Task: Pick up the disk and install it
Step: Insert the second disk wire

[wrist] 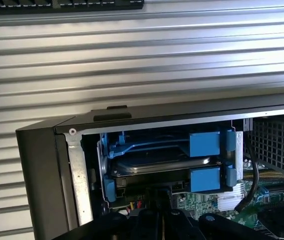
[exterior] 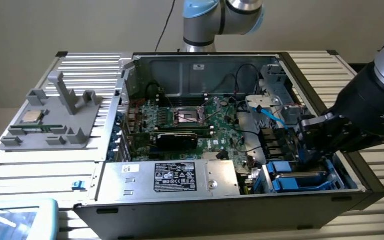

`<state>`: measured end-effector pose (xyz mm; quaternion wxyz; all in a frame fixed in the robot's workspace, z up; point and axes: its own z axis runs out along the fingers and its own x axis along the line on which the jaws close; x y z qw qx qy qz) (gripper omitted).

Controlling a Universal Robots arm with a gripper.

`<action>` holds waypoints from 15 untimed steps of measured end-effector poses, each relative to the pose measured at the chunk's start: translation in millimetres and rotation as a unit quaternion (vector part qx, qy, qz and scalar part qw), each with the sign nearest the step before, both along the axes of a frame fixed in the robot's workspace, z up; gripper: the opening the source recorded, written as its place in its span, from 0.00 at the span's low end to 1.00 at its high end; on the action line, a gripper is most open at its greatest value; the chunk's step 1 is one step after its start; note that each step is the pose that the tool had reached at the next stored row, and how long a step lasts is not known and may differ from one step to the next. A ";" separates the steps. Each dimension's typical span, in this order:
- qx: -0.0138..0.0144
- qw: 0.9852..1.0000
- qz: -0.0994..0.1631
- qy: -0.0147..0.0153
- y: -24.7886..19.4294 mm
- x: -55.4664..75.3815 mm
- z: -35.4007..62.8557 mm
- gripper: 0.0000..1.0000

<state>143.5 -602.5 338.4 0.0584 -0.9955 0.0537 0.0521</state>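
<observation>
Grey-metal disk (wrist: 156,166), flat and rectangular, lay level in the drive bay at the front corner of the open computer case (exterior: 112,210), on the exterior view's right. Blue plastic carrier frame (wrist: 204,145) edged it, with two square blue tabs stacked at one end and a thin blue arm curving over its top face. From the wrist view the drive showed edge-on: dull grey top, darker side, rounded corner. Its label could not be made out.

Gripper (exterior: 310,156), black, hung inside the case just above the bay and the blue frame, fingers drawn fully together and holding nothing.

Other items noted: green motherboard (exterior: 185,122) at the case's centre; silver box with black label (exterior: 172,178) along the front edge; grey fixture (exterior: 62,117) carrying a small square chip (exterior: 30,116), well apart on the slatted table (exterior: 38,175) at the exterior view's left.
</observation>
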 end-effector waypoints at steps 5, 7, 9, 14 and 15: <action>0.000 1.000 0.000 0.000 -0.1 0.8 1.3 0.11; 0.000 1.000 0.000 0.000 -0.2 0.8 8.5 0.11; 0.000 1.000 0.000 0.000 -0.6 1.6 10.7 0.11; 0.001 1.000 0.000 0.000 -4.2 5.5 11.0 0.11; 0.001 1.000 0.000 0.000 -5.1 6.4 11.0 0.11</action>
